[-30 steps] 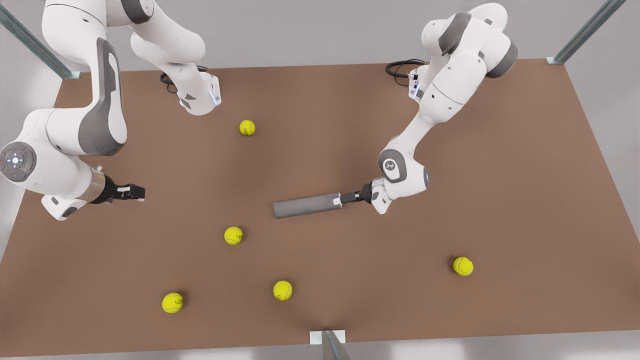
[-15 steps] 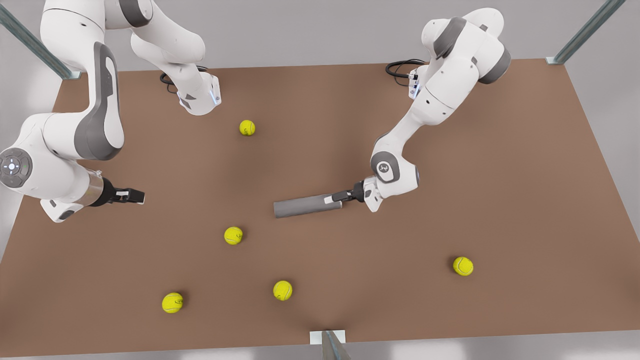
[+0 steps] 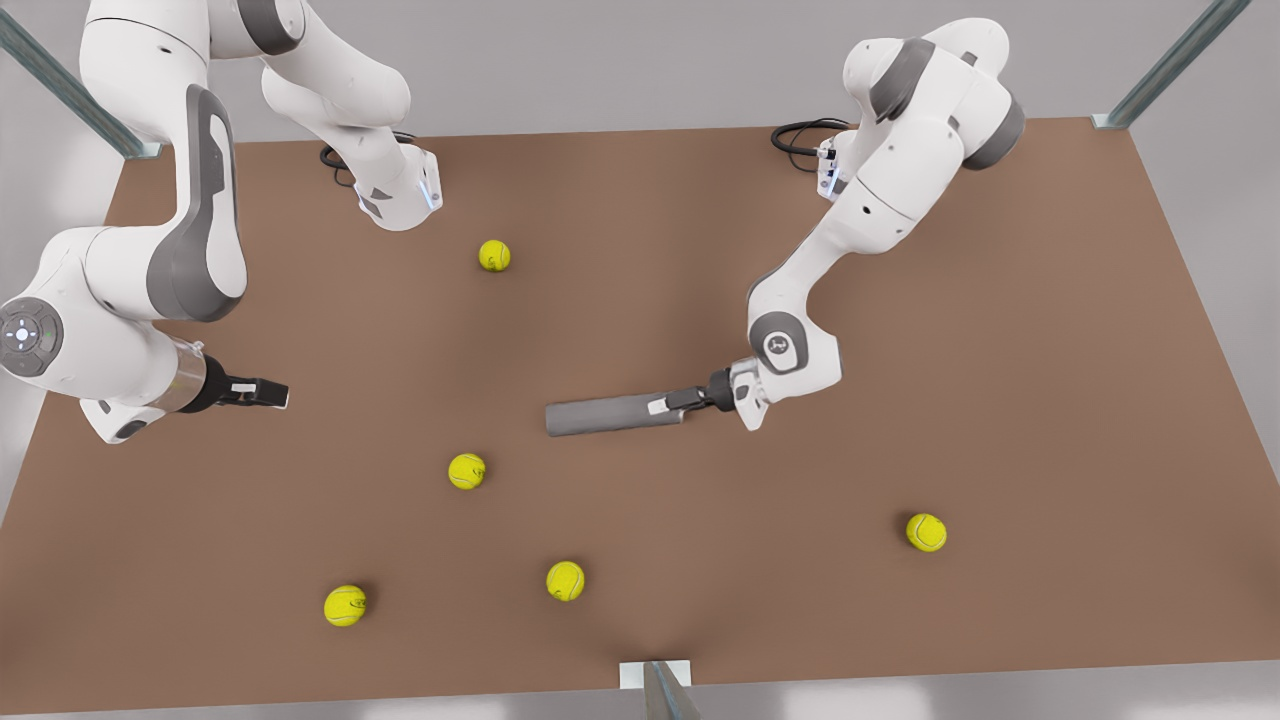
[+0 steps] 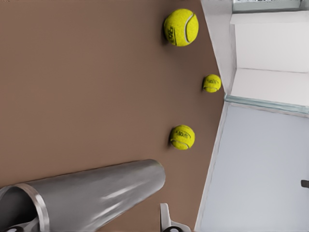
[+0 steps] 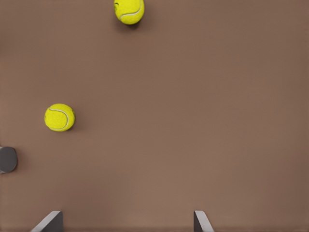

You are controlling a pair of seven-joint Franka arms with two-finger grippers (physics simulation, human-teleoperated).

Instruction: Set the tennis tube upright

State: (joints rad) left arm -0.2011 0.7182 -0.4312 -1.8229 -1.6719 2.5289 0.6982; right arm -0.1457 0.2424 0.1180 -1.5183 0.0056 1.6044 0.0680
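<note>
The tennis tube [image 3: 605, 415] lies on its side near the middle of the brown table [image 3: 1000, 300], dark grey, with its silvery rim toward the front view's right. My left gripper [image 3: 672, 404], on the arm at the front view's right, is at that rim end. Close up, the tennis tube [image 4: 96, 193] shows its open mouth, and the left gripper [image 4: 91, 226] stands open with one finger inside the mouth and the other outside the tube. My right gripper [image 3: 268, 392] waits at the front view's left, a long way from the tube. The right gripper [image 5: 125, 222] is open over bare table.
Several yellow-green tennis balls lie around: one at the back [image 3: 494, 255], one just in front of the tube [image 3: 466, 471], others near the front edge [image 3: 565, 580] [image 3: 345, 605] and at the front view's right [image 3: 926, 532]. Metal posts stand at the table's corners.
My left gripper slid toward the front view's left, over the tube's rim end, and the tube shifted very slightly. The right gripper barely moved.
</note>
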